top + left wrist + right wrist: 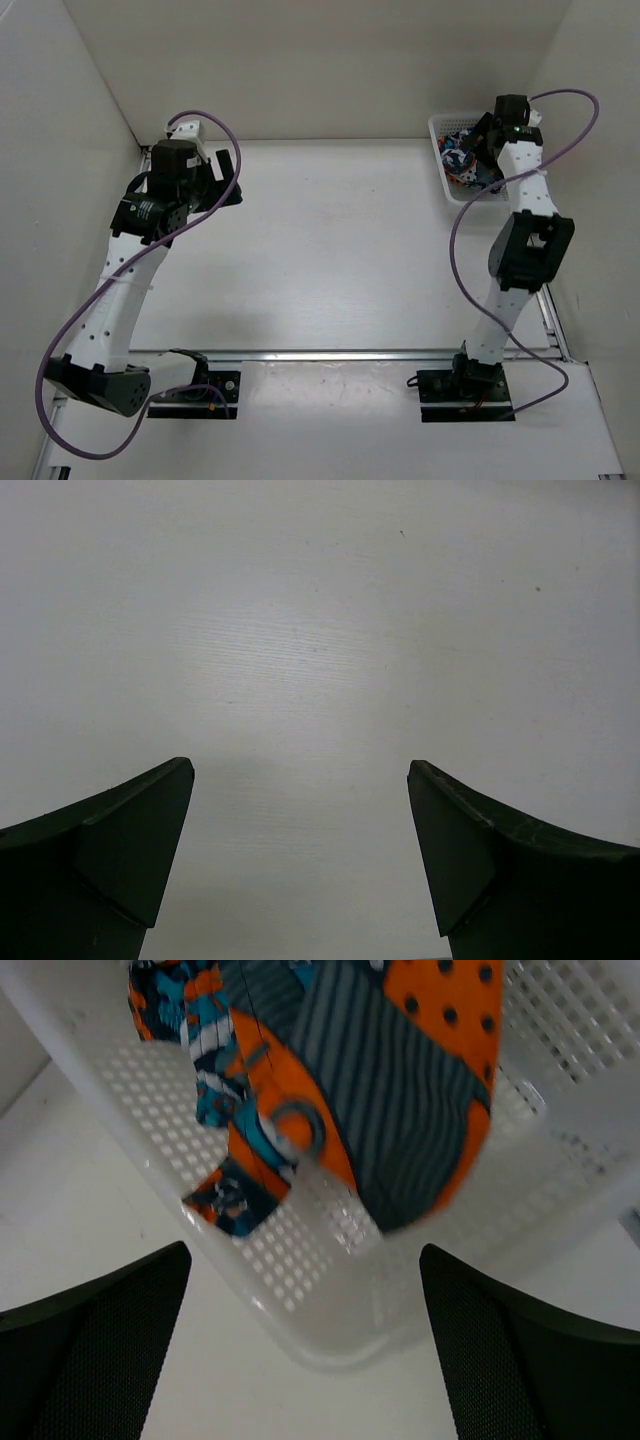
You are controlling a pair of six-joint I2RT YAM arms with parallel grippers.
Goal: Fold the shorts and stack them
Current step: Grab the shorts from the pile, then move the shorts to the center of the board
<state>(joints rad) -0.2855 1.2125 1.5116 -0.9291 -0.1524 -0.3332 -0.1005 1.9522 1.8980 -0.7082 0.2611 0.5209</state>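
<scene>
Holding right gripper (305, 1255) spread wide facing soft, crumpled shorts (380, 1090) bunched axis-unreadable in perforated plastic basket (150, 1090), left gripper (300, 770) agape over smooth table (320, 630).

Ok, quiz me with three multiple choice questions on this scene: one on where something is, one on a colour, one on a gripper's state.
1. Where are the shorts?
A. Spread flat mid-table.
B. Bunched in the basket at the far right of the table.
C. Folded in a stack at the near edge.

2. What colour is the basket?
A. White.
B. Blue.
C. Black.

3. How is the left gripper?
A. Shut on cloth.
B. Shut on the basket's rim.
C. Open over bare table.

Answers:
1 B: the right wrist view shows the printed cloth inside the mesh walls.
2 A: its mesh is white in both the top and the right wrist views.
3 C: its jaws stand apart with only tabletop between them.
</scene>
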